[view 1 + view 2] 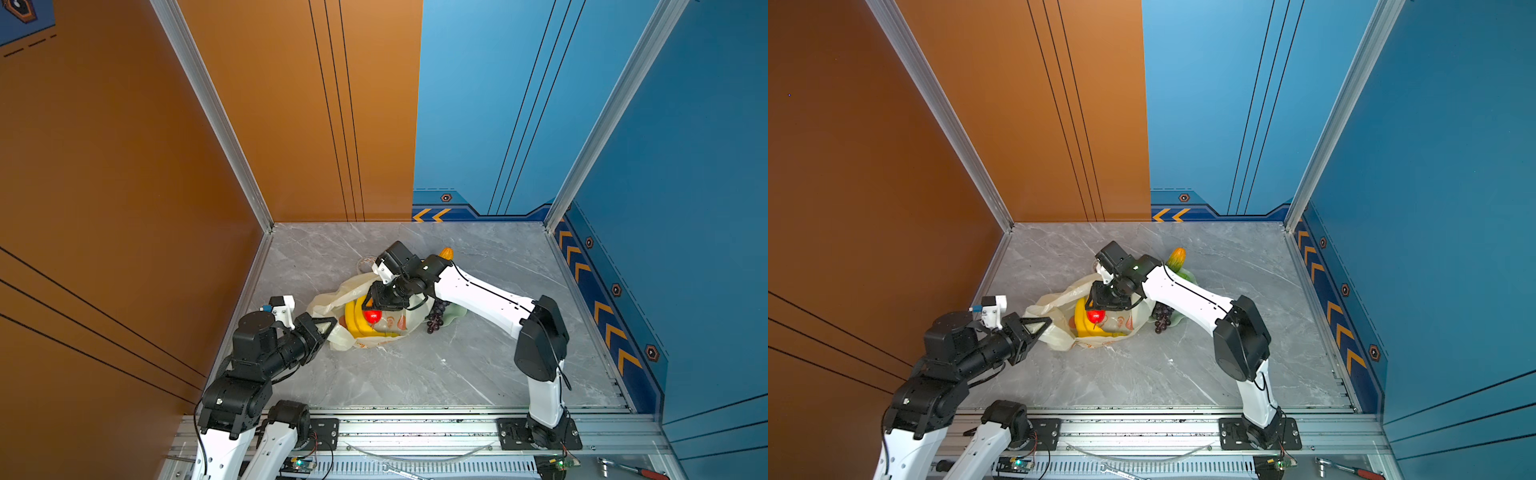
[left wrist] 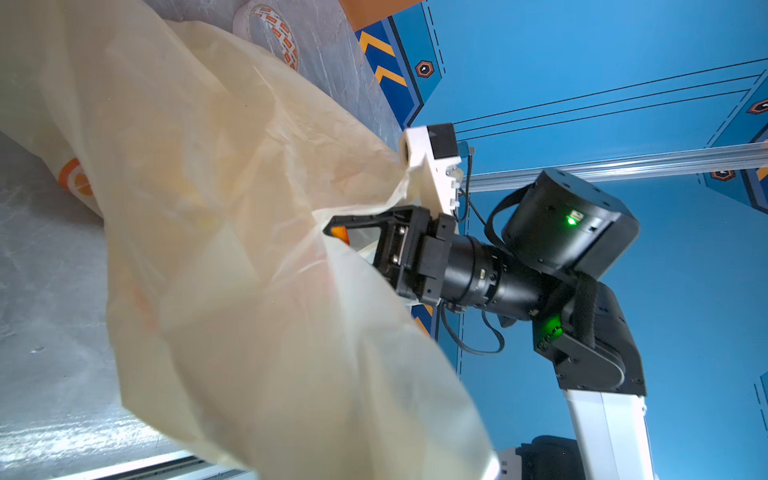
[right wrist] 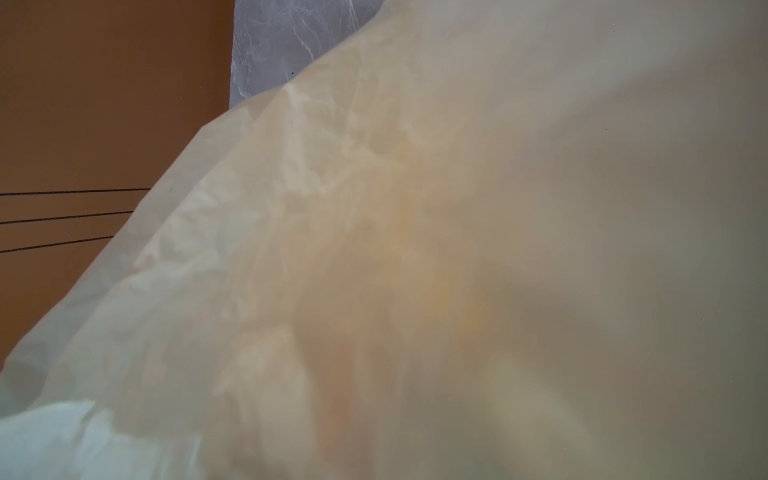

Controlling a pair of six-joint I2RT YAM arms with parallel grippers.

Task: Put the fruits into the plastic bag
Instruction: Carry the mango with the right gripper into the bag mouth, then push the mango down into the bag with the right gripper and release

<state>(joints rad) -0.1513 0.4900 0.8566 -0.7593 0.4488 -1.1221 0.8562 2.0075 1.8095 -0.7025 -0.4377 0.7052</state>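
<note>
At the bag's near-left rim, the left end effector is clenched on the plastic bag, with that edge raised off the table. Across the mouth, the right end effector points down into the opening, its tips right over a red fruit. Whether it grips the fruit or is free of it I cannot tell. The red fruit is up above the bananas, which lie inside the bag. The right wrist view shows mostly blurred bag film. Outside, the grapes lie just right of the bag, at the edge of a green dish. An oblong fruit lies at the dish's far side, behind the right arm. A tape roll lies on the table beyond the bag.
</note>
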